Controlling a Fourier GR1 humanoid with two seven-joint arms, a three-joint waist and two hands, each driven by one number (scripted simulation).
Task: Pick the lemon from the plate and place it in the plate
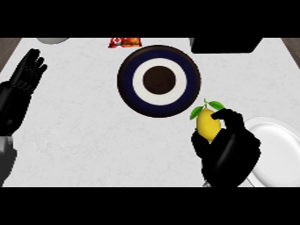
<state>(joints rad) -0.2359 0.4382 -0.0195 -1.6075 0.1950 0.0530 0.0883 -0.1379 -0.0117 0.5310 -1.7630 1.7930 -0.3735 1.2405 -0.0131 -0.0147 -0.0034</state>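
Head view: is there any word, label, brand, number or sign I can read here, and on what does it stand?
No text can be read anywhere in this view.
Red and orange packet at the counter's far edge: its print is too blurred to read.
Dark ringed plate, white plate, lemon held in the right hand, resting left hand: no markings.

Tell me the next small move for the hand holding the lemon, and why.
Probably carry it up and left toward the dark ringed plate. The right hand is curled round the lemon, already off the white plate and between the two plates, so the ringed plate looks like the target. The left hand rests open at the left edge.
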